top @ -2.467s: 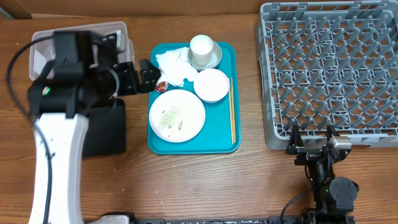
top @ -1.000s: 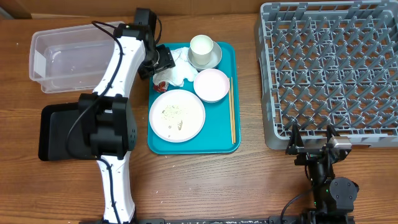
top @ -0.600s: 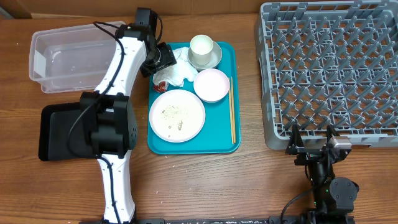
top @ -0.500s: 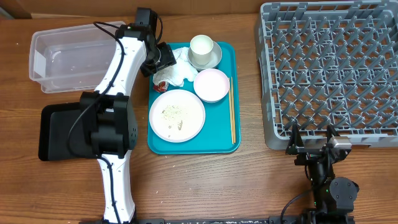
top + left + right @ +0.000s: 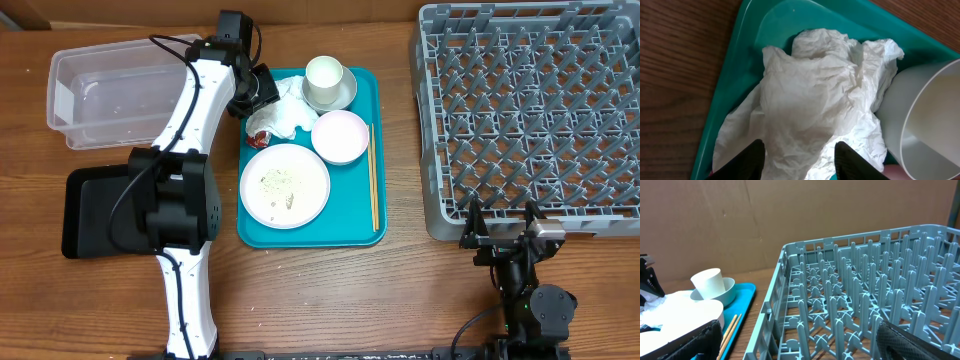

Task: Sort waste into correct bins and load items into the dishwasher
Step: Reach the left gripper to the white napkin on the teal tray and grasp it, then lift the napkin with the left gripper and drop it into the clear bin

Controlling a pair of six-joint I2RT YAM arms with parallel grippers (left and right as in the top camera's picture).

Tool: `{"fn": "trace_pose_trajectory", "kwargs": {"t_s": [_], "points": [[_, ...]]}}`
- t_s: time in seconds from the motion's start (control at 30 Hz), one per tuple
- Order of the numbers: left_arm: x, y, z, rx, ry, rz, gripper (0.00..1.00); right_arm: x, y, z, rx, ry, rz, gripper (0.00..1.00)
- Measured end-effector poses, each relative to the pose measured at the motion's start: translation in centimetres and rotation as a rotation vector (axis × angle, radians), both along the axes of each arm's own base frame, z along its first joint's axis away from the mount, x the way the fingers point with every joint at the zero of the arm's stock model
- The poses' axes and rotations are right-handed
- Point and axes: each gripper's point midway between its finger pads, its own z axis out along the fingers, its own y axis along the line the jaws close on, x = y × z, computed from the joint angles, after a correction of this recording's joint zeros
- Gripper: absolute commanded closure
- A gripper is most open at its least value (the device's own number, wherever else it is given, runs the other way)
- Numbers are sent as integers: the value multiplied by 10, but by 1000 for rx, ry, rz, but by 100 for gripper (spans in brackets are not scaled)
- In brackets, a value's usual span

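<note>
On the wooden desk (image 5: 330, 290) you have the grey plastic peg rack (image 5: 530, 110), then the smooth teal tray (image 5: 310, 236), in its corner the crumpled white paper napkin (image 5: 815, 105) between your spread left fingers (image 5: 752, 157), and the right fingers (image 5: 690, 342) parted also.

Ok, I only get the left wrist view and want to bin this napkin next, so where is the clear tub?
Observer: The clear tub sits on the table left of the teal tray, apart from it.
Operator: And the black tray?
Observer: The black tray lies nearer the robot than the tub, partly hidden by the left arm.
Operator: Is the right hand nearby?
Observer: No, the right hand is open at the near edge of the dish rack.
</note>
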Motion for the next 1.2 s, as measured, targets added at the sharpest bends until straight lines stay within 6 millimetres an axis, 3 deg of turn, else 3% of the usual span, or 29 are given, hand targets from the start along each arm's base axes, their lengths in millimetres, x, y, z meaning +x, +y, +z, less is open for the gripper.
{"fn": "trace_pose_trajectory", "kwargs": {"t_s": [0.33,0.5,0.7,0.9,1.1,1.2], "points": [[2,0,1,-3,-7,7,71,0,0,0,0,1,0,0],[3,0,1,-5,-11,11,95,0,0,0,0,0,0,0],[3,-3,2,-18,-12,5,96,0,0,0,0,0,0,0],[1,-18,8,-151,2,-26,96,0,0,0,0,0,0,0],[1,-18,24,-231,-6,-31,96,0,0,0,0,0,0,0],[-2,-13,41,-230,-27,-27,96,0,0,0,0,0,0,0]]}}
